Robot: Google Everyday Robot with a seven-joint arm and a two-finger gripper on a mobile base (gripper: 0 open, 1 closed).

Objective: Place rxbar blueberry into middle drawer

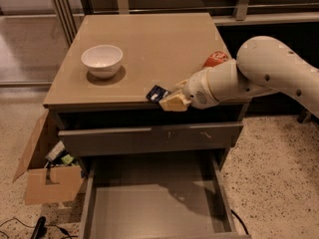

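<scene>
My gripper is at the cabinet top's front edge, shut on the rxbar blueberry, a small dark navy wrapper sticking out to the left of the tan fingers. The bar is held above the front edge, over the drawers. The middle drawer is pulled open below, grey-brown with a bare flat floor. The drawer above it shows a long grey front panel and stands slightly out.
A white bowl sits on the cabinet top at the left. A red soda can lies behind my arm at the right edge. An open cardboard box with items stands on the floor at the left. Cables lie on the floor.
</scene>
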